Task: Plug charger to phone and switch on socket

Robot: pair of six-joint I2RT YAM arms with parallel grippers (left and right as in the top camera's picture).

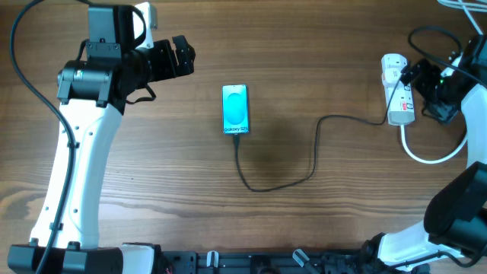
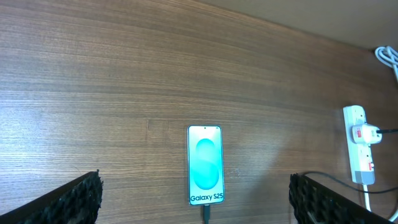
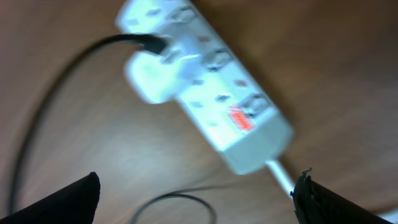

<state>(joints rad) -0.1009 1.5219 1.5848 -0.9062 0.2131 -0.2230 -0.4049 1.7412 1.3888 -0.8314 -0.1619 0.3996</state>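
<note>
The phone (image 1: 235,109) lies flat mid-table, teal screen up, "Galaxy" lettering at its near end; it also shows in the left wrist view (image 2: 205,165). The black charger cable (image 1: 304,169) runs from the phone's near end in a loop to the white socket strip (image 1: 397,90) at the right, where a white plug sits in it. The connector tip (image 2: 205,215) sits at the phone's port. The strip shows a red switch (image 3: 240,118) in the blurred right wrist view. My left gripper (image 1: 183,57) is open, well left of the phone. My right gripper (image 1: 426,84) is open over the strip.
The strip's thick white cord (image 1: 426,156) curves off to the right under my right arm. More white cords (image 1: 464,11) lie at the far right corner. Arm bases stand along the near edge.
</note>
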